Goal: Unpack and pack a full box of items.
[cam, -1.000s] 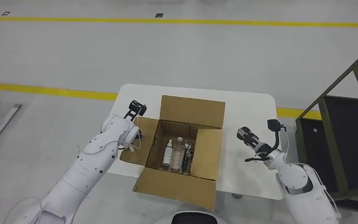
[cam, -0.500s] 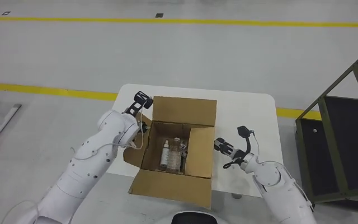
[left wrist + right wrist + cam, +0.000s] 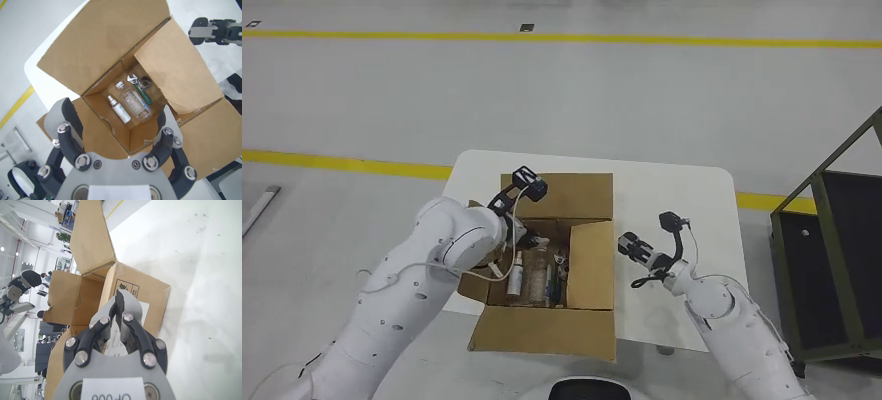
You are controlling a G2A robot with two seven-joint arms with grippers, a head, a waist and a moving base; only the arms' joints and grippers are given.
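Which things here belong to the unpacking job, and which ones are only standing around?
Belong to the job: cardboard box; inside it, spray bottle, clear plastic bottle, green-handled wrench, round metal part; left gripper, open above the box; right gripper, shut beside the box.

Only around: white table, metal rack, yellow floor line.

Left arm (image 3: 442, 250) jaws spread wide; right arm (image 3: 724, 310) jaws apparently shut.
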